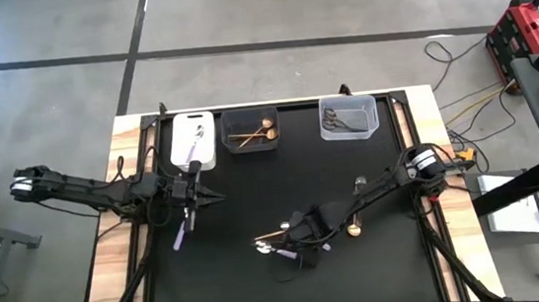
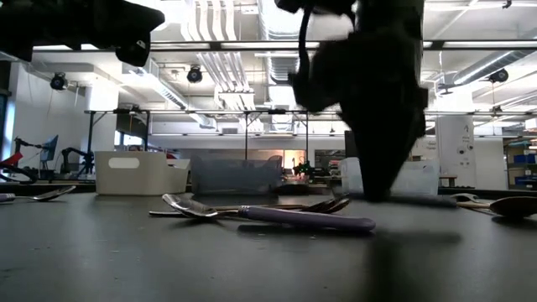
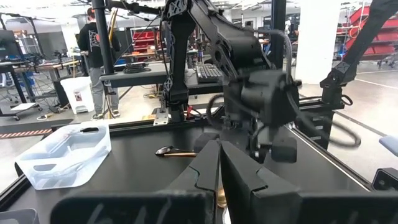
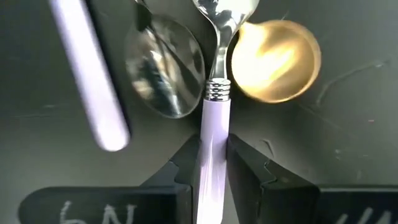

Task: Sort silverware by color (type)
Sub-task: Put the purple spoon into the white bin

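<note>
Black matting covers the table (image 1: pixel 212 275) we are working at, with three small bins lined up along its far edge and an open workshop beyond. We are closing our right gripper (image 4: pixel 211 171) on the lilac handle of a spoon (image 4: pixel 214 112) in the loose cluster at mid-table; the right wrist view shows both fingers (image 4: pixel 180 168) pressed against that handle, with a gold spoon bowl (image 4: pixel 277 59) and a silver spoon bowl (image 4: pixel 165 74) lying just beside it. Our left gripper (image 1: pixel 190 193) is hovering near the white bin (image 1: pixel 210 127), its fingers together, and a lilac-handled utensil (image 1: pixel 181 236) lies on the mat below it. We are judging the sort as partly done: the white bin is holding a lilac-handled piece, the dark bin (image 1: pixel 228 147) some gold ones, the clear bin (image 1: pixel 372 121) some dark grey ones. Several pieces are waiting on the mat, including a gold spoon (image 1: pixel 354 228) near the right arm.
</note>
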Robot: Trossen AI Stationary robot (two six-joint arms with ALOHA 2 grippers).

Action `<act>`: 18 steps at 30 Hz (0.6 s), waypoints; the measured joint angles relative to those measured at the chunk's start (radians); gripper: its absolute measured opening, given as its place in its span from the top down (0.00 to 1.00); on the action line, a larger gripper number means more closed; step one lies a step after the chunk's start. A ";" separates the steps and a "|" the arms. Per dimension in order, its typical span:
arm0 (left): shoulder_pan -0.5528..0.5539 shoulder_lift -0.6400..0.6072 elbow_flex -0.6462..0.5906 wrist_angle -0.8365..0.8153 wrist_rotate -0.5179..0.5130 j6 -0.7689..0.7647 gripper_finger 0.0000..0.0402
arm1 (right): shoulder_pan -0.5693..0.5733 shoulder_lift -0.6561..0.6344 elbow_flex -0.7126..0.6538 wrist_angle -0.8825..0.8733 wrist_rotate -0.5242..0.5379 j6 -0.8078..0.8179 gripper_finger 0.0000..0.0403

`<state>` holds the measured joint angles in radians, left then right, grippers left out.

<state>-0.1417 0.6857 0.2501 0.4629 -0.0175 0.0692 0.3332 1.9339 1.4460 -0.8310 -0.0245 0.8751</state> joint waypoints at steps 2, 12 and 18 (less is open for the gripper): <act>0.000 0.000 0.000 0.001 0.000 0.000 1.00 | 0.000 -0.028 0.000 -0.001 0.002 -0.002 0.88; 0.000 0.025 0.000 0.025 0.001 -0.008 1.00 | -0.023 -0.143 0.002 0.137 0.001 -0.226 0.88; 0.000 0.050 0.000 0.116 0.064 -0.012 1.00 | -0.097 -0.192 0.002 0.321 -0.070 -0.507 0.88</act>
<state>-0.1417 0.7354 0.2501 0.5788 0.0464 0.0572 0.2361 1.7418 1.4481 -0.5103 -0.0948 0.3682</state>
